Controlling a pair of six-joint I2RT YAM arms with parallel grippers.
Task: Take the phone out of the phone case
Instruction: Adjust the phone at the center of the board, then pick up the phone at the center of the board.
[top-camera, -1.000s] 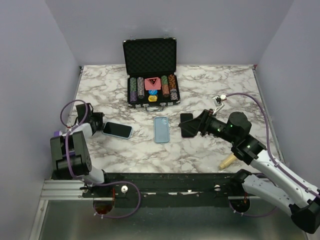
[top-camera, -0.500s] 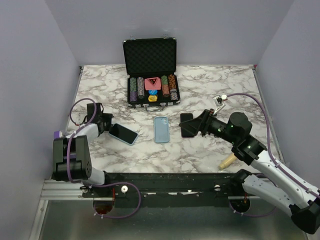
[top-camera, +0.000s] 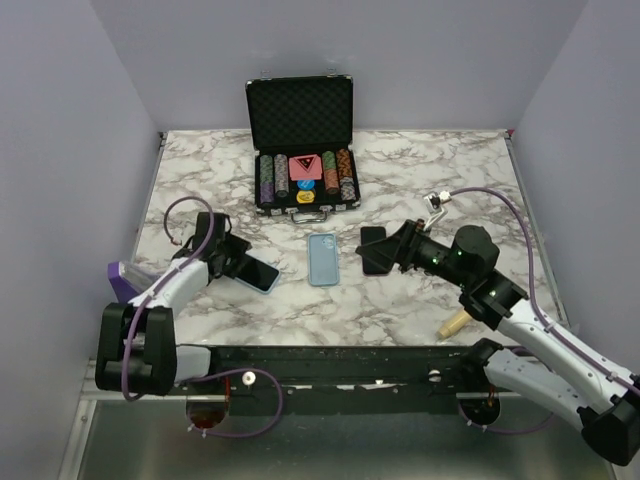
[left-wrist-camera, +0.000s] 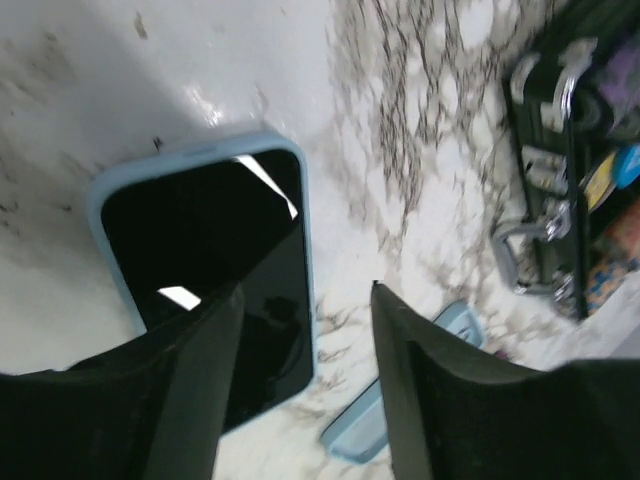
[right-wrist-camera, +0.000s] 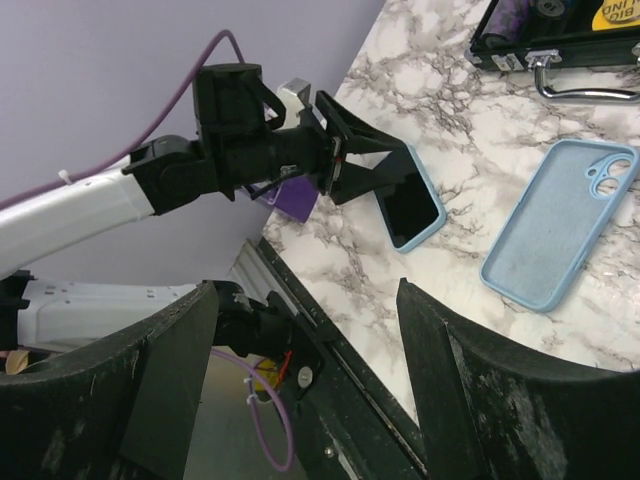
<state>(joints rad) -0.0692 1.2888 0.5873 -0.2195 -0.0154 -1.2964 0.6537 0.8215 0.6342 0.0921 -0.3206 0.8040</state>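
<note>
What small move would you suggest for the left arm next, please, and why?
Probably shift the left tool sideways to centre it on the phone before closing: its fingers stand open, one over the dark screen, the other past the phone's long edge. The phone lies flat on the table, apart from the empty blue case.

Open poker-chip case (top-camera: 300, 110) at table (top-camera: 420, 170) rear; tan stick (top-camera: 454, 323) front-right.
</note>
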